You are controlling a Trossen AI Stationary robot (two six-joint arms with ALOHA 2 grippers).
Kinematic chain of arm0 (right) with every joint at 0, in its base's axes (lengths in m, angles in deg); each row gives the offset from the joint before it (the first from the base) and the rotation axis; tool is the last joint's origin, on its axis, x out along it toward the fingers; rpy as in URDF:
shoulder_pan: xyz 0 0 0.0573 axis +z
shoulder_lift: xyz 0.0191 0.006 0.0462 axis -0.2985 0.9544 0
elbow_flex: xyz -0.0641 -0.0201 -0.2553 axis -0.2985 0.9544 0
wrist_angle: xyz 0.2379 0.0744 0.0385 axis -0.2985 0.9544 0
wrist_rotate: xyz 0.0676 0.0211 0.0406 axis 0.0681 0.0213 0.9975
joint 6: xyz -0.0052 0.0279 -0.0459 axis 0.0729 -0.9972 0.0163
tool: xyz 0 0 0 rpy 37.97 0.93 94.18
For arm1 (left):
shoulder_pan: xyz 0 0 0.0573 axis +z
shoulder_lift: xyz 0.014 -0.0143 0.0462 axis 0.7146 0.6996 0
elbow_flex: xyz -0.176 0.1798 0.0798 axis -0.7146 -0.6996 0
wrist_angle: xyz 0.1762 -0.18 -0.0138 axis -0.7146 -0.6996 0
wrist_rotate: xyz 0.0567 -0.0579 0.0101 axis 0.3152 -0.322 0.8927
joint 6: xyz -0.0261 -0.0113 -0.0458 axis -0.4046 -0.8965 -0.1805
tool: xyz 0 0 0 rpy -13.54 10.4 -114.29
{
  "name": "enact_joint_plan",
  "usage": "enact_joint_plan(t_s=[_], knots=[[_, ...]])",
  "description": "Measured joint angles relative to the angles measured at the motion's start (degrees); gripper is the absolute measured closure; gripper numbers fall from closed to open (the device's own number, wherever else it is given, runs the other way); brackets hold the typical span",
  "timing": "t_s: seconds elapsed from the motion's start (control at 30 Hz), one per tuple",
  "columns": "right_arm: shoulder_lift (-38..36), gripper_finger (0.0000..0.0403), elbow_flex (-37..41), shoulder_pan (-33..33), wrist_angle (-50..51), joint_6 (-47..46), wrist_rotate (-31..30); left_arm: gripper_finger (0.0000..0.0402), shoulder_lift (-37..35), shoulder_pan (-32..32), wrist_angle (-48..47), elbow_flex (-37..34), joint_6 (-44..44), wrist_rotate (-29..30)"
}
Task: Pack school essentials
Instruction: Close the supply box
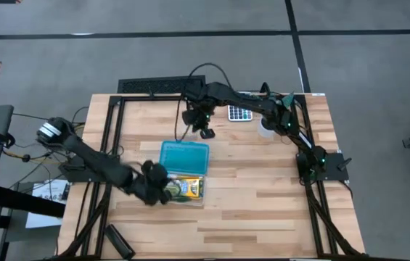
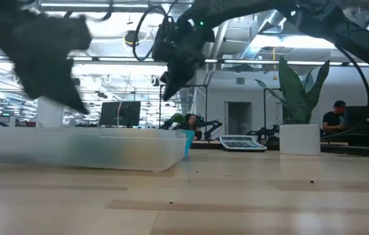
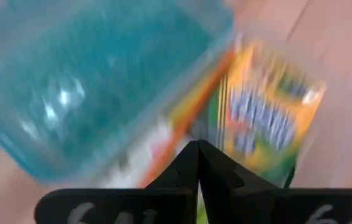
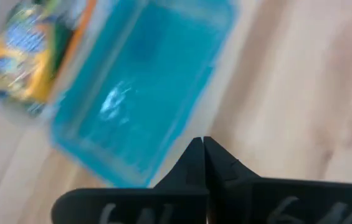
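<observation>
A clear pencil box (image 2: 83, 149) lies open on the table, with its blue lid (image 1: 184, 157) flat on the far side. A green-and-yellow packet (image 1: 186, 188) lies in the clear half. My left gripper (image 1: 162, 192) is shut and hovers over the box's left end, above the packet (image 3: 269, 106). The low view shows it (image 2: 73, 104) raised clear of the box. My right gripper (image 1: 207, 133) is shut and hangs in the air beyond the lid's far right corner. Its wrist view shows the lid (image 4: 144, 93) and the packet (image 4: 29, 50) below.
A grey calculator (image 1: 239, 114) lies at the far edge of the table. A potted plant in a white pot (image 2: 300, 104) stands to its right, under the right arm. A black object (image 1: 120, 241) lies at the near left corner. Bare wood lies to the right of the box.
</observation>
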Motion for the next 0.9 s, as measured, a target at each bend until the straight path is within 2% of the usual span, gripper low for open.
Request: enact_joint_plan(t_s=[0.17, 0.27, 0.53, 0.9], knots=[[0.7, 0.0403, 0.5, -2.7, -2.4, -2.6, 0.2, 0.0401, 10.0, -3.6, -0.1, 1.6, -9.9, -1.9], [0.5, 0.0403, 1.1, -3.7, -3.5, -2.7, 0.2, 0.0401, 12.8, -3.9, 0.1, 3.1, -11.5, -3.1], [0.6, 0.0403, 1.4, -3.7, -3.4, -3.8, 4.5, 0.0401, 13.2, -2.4, -1.2, 3.5, -10.7, -4.4], [0.6, 0.0403, 7.8, -3.5, -7.2, -3.4, 3.8, 0.0401, 13.2, -1.9, -0.9, 2.9, -10.6, -3.1]])
